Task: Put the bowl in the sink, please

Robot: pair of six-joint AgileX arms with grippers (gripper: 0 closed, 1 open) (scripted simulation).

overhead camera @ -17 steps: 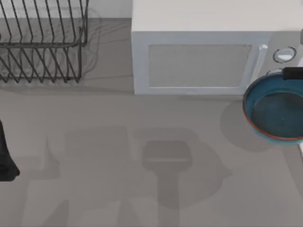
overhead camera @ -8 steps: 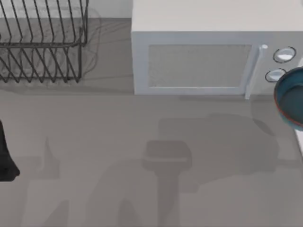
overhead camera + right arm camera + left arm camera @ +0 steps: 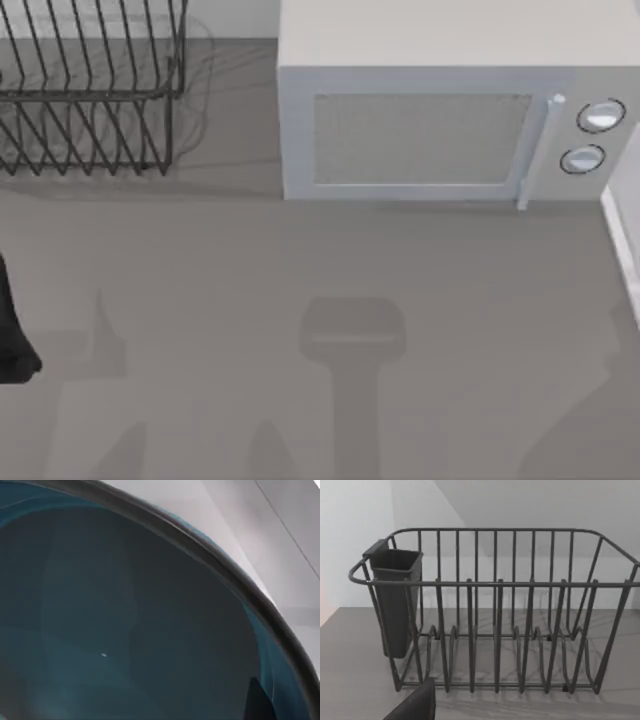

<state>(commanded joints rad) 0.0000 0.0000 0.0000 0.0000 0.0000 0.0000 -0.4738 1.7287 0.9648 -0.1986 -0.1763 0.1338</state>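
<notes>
Tabletop (image 3: 300,260) mid-area is open: wide bare grey run from the left edge across to the right edge, shadows only. Back edge is taken up: one microwave (image 3: 440,110) back right, door handle (image 3: 528,150) at its right side, two round knobs (image 3: 598,116) beside it. One wire dish rack (image 3: 90,90) back left, gap between rack and microwave. One dark cutlery cup (image 3: 395,600) hangs on the rack's end wall, seen in the left wrist view. A pale raised edge (image 3: 620,250) runs along the right side of the tabletop.

Left arm (image 3: 12,330) parked at the left edge; a dark corner of the left end effector (image 3: 415,707) shows low in its wrist view, can't tell whether spread or closed.

One bowl (image 3: 125,630): teal inside and dark rim fill the right wrist view, very close to that camera. Right end effector state: can't tell.
</notes>
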